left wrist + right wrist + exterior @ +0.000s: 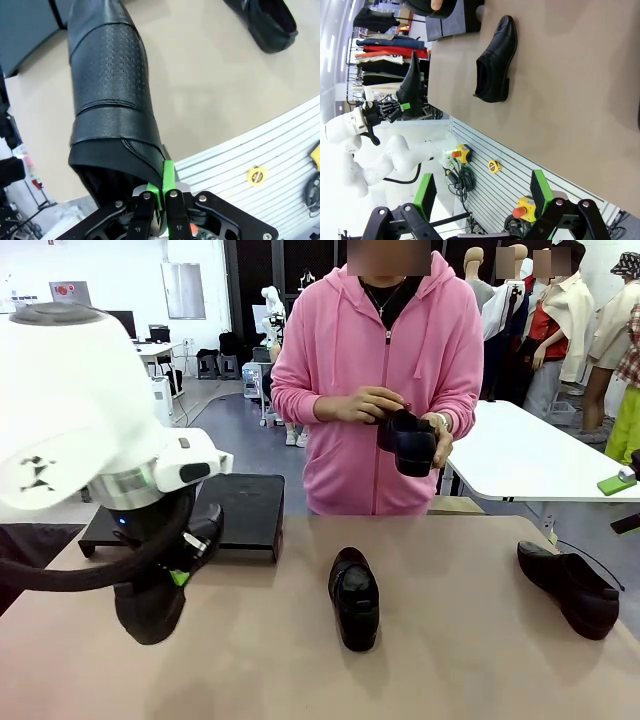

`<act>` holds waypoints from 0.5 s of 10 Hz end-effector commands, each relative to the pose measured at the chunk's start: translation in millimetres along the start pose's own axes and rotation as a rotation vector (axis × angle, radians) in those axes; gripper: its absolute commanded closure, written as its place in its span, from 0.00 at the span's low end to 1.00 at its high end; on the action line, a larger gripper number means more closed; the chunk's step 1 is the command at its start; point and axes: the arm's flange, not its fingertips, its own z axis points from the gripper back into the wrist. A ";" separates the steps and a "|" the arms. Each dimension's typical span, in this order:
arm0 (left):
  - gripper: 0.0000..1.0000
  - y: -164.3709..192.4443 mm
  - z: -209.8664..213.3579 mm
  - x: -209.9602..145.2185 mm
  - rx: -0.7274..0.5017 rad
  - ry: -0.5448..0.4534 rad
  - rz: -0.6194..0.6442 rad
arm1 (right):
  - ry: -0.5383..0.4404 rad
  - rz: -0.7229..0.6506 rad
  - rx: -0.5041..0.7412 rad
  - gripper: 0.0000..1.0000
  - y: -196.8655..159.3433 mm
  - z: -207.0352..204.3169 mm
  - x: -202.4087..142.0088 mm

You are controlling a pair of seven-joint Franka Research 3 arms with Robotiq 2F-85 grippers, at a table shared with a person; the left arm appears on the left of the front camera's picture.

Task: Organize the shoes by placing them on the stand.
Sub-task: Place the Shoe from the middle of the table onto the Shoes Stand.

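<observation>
**Step in hand: carrying the first shoe to the stand.** The left claw [166, 175] is fully closed, its green pads pinching the heel rim of the held shoe [150, 612]. That shoe hangs toe-down, clear of the tabletop [450, 680], just in front of the stand [245, 505]. The right claw [482, 180] stands wide apart and holds nothing.

The stand sits at the far left edge of the tabletop. Its visible top looks bare, though the left arm hides its near corner, so this is not certain. A second shoe [355, 598] lies mid-tabletop with its toe toward the person. A third shoe [572, 588] lies well apart to the right. A fourth shoe [410, 443] is in the person's hands [365, 405], above the far edge.

**Next move (judged).** The hanging shoe probably has to go up and over the stand's front edge. It then needs levelling so the sole meets the tray flat before release. A rim pinch lets a glossy shoe swing, so a slow tilt seems wise.

**Surface and room.** The tabletop is smooth, matte and tan. A slatted panel [520, 165] carrying a yellow tape measure [493, 166] lies beside its near edge. Beyond are a grey floor, a white table [520, 455] and a clothes rack [385, 55].
</observation>
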 end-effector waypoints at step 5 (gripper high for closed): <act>1.00 89.9 -45.1 121.5 -0.049 -0.018 0.172 | 0.002 -0.001 0.002 0.00 2.8 2.3 -0.5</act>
